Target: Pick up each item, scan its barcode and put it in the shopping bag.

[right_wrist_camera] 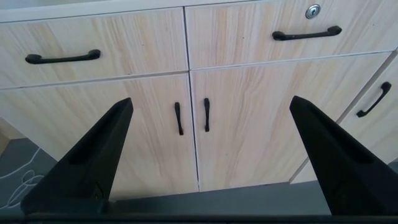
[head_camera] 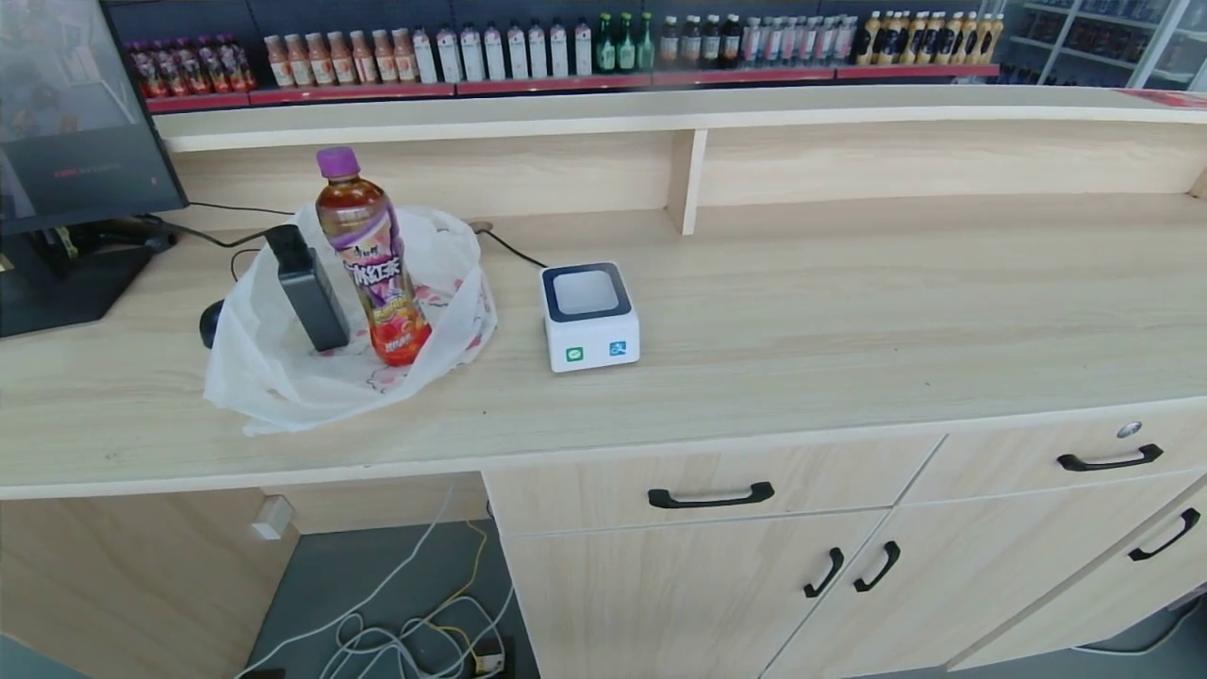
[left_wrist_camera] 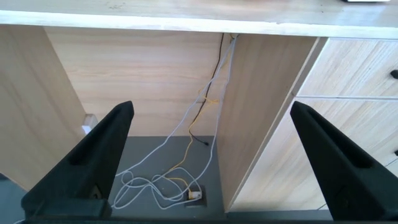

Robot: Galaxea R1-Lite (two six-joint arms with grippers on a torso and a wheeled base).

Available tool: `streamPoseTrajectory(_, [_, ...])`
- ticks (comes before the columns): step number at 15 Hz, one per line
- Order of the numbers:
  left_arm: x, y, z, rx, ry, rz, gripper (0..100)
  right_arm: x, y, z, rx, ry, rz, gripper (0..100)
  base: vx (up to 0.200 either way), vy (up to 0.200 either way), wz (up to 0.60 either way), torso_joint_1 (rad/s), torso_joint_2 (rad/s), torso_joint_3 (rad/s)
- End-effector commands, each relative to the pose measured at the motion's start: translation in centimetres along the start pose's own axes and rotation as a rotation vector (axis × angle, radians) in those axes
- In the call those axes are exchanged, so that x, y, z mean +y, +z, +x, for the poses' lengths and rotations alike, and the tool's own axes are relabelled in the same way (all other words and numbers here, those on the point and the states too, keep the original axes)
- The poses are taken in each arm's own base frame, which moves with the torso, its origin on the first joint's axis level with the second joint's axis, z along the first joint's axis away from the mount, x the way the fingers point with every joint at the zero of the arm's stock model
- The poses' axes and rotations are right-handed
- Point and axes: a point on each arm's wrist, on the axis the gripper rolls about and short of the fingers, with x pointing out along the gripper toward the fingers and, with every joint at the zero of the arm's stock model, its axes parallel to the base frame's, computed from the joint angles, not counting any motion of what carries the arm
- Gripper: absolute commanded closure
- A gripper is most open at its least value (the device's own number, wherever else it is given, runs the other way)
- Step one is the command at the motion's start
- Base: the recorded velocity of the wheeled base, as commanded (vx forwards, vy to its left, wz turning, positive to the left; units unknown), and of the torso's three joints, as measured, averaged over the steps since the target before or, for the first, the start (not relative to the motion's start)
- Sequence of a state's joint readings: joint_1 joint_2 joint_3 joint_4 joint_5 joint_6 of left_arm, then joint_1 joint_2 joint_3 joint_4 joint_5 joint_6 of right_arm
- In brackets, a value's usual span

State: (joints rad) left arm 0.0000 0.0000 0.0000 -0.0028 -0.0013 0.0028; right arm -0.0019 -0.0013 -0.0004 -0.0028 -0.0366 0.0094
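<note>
**Grippers.** Your left gripper is released, its two fingers spread wide with nothing between them. Your right gripper is in the same condition: fully parted and holding nothing.

**Edges and room.**
- The front edge of the counter runs across above the left jaws.
- Straight ahead of the left jaws is the open bay under the counter, with loose cables on its floor between the fingers.
- An upright side panel closes the bay toward the right-hand finger.
- The right jaws face the cupboard fronts. Two vertical door handles sit in the gap between the fingers, and two drawer handles lie above them.
- A fifth, slanted handle is beyond the outer finger.

**Task items, all above both jaws on the counter top.**
- There is one bottle with a purple cap. It stands upright inside the spread mouth of one white shopping bag, on the left gripper's side.
- One dark bottle-like item with a black cap stands just beside the bottle. I cannot tell whether it rests on the bag film or behind it.
- One white scanner box sits near the bag toward the right gripper's side, apart from the bag.
- One monitor stands at the counter's far left end.
- A low wooden upstand with one divider bounds the back of the counter.
</note>
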Motion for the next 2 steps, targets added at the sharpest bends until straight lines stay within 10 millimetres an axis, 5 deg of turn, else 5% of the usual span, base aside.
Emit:
streamPoseTrajectory(1, [0.00, 0.00, 0.00, 0.000, 0.000, 0.000, 0, 0.00, -0.01, 0.01, 0.001, 0.000, 0.000, 0, 0.000, 0.000, 0.00, 0.000, 0.00, 0.000])
streamPoseTrajectory(2, [0.00, 0.00, 0.00, 0.000, 0.000, 0.000, 0, -0.01, -0.01, 0.01, 0.001, -0.003, 0.000, 0, 0.000, 0.000, 0.00, 0.000, 0.00, 0.000])
